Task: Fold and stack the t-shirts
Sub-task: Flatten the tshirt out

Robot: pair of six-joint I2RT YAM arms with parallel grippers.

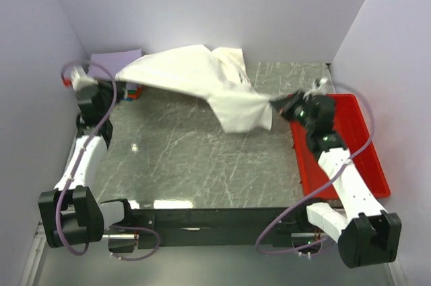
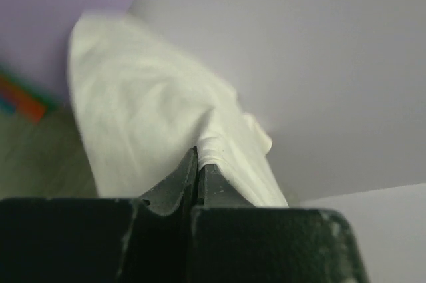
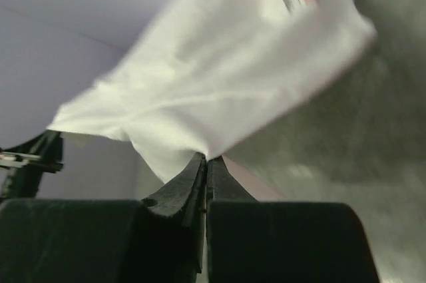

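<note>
Evidently, the left gripper [image 2: 198,155] and right gripper [image 3: 205,158] are each clamping tight on opposite edges of the white t-shirt [image 1: 202,81], stretching it over the table [image 1: 188,165], probably for spreading flat.

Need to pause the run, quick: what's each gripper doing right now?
The left gripper is shut on the white t-shirt.
The right gripper is shut on the same white t-shirt.
</note>
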